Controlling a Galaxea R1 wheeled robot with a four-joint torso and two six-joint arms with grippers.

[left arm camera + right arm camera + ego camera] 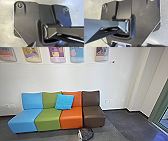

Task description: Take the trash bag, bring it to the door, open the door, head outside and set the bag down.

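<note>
Finding on the trash bag: its position cannot be confirmed. Two candidates are noted. In the head view, a dark rounded item (88,133) with a pale left side appears low in the picture, just in front of the orange seat (71,118) and the brown seat (93,117); whether it rests on the floor (120,124) cannot be told. In the right wrist view, a pale item with some dark bits shows at the bottom border; its identity is likewise unconfirmed. Condition of the left jaws and the right jaws: cannot be told, neither how far apart they stand nor whether they have hold of anything. Surroundings: the row of joined seats stands along a white wall (75,77), running blue (25,118), green (48,118), orange, brown. A bright blue cushion (64,101) leans, tilted, against the backrests where green meets orange. Five colourful posters (57,54) hang above. At far right, a green-framed glazed opening (162,107) stands beyond the wall's corner.
</note>
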